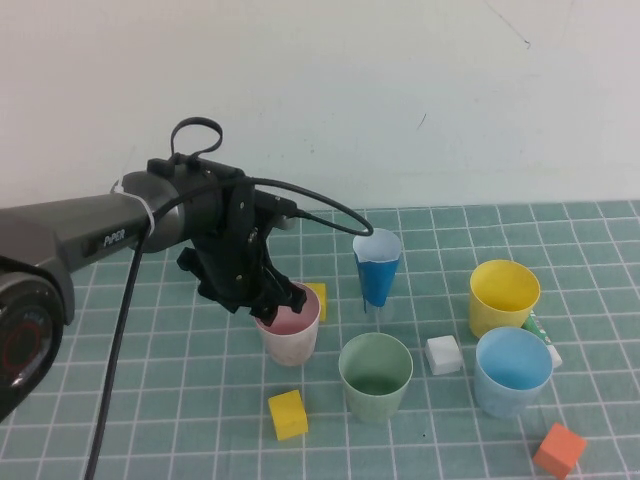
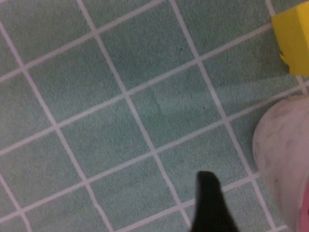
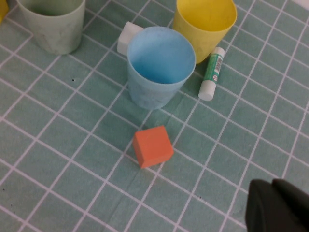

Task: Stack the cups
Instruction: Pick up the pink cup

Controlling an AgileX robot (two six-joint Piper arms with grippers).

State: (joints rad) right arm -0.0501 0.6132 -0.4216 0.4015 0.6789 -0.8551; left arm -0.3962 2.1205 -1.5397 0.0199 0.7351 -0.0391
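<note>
Nearest the high camera: left arm's shoulder housing at 9 o'clock, arm reaching in toward centre. Left gripper (image 1: 282, 300) sits at the rim of the pink cup (image 1: 291, 334), one finger inside the mouth, other outside at the wall, so it looks like a rim pinch for lifting; can't tell if it's clamped yet. Pale green cup (image 1: 376, 375) at 4 o'clock of pink, near, likely the nest target. Light blue cup (image 1: 512, 370) at 3 o'clock of green, yellow cup (image 1: 503, 297) at its 12, just beside. All four upright, mouths up, none stacked yet. Dark blue cone cup (image 1: 378, 266) at 1 o'clock of pink, not part of the stack. Clutter: yellow block (image 1: 287, 414), white block (image 1: 443, 354), orange block (image 1: 559, 450), all on the green grid mat (image 1: 150, 400).

Left wrist view: one dark finger (image 2: 210, 203) over mat, pink cup wall at 4 o'clock.

Right wrist view: right gripper (image 3: 277, 207) only a dark edge at 5 o'clock, parked above the mat, jaw state can't tell. Light blue cup centre, glue stick (image 3: 212, 73) lying beside yellow cup.
</note>
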